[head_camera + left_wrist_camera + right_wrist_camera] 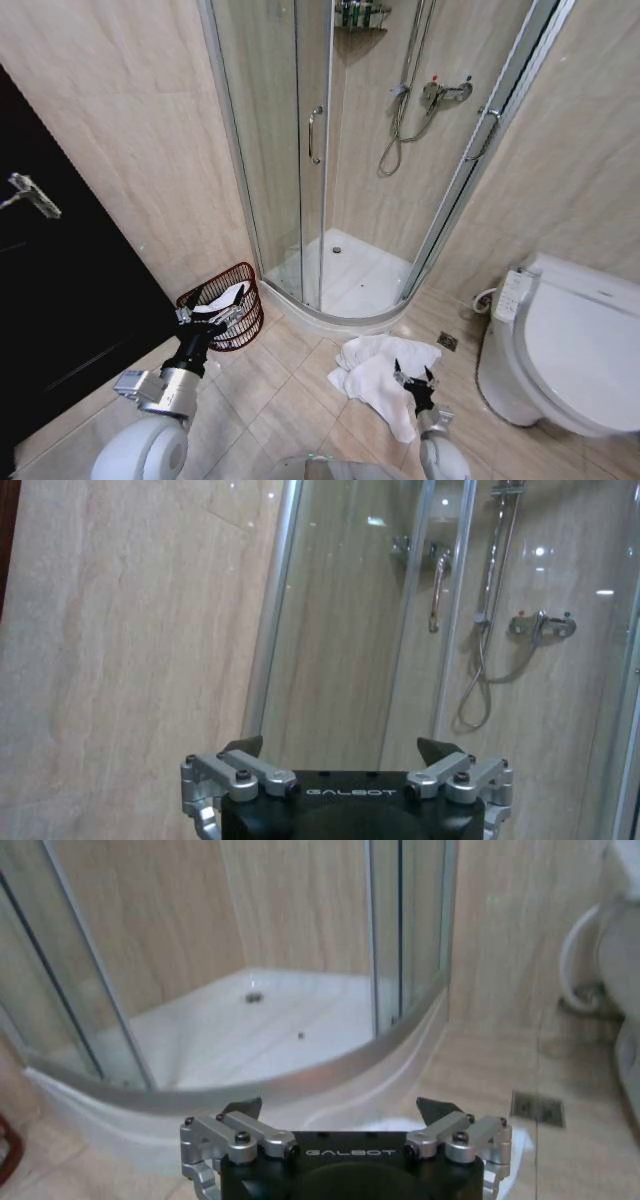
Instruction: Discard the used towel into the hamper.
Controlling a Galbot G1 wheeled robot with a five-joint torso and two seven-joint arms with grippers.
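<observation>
**Still on the floor: towel waits, both grippers empty**

Plainly the pick-up has not begun. The shower (pixel 340 150) fills the far middle of the scene, its glass doors (pixel 290 130) open on a white tray (pixel 350 275). The toilet (pixel 575 340) stands at the right. Tiled floor (pixel 270 390) runs between them.

The towel (pixel 380 375), white and crumpled, lies on the floor near the robot, just in front of the shower kerb and left of the toilet. The hamper (pixel 228 305) sits at the left against the wall, beside the shower's edge, and something white already lies inside it. Towel and hamper are well apart.

The right arm reaches forward and down, and the right gripper (pixel 413 377) hangs over the near part of the towel; whether it touches the cloth cannot be told. Its fingers (pixel 243 1107) are spread, with nothing between them. In the wrist view it points towards the shower kerb rather than straight down at the towel.

The left arm stretches out to the left, and the left gripper (pixel 215 318) sits at the hamper's near rim. Its fingers (pixel 243 745) are spread too, and empty, aimed at the wall and glass.

As a judgement, the step in hand is the approach to the towel. The next move calls for the right gripper to tip down, sink into a thick fold and close on enough cloth that it will not slip; a loose towel is likely to trail, so it would need lifting high before crossing to the hamper.
</observation>
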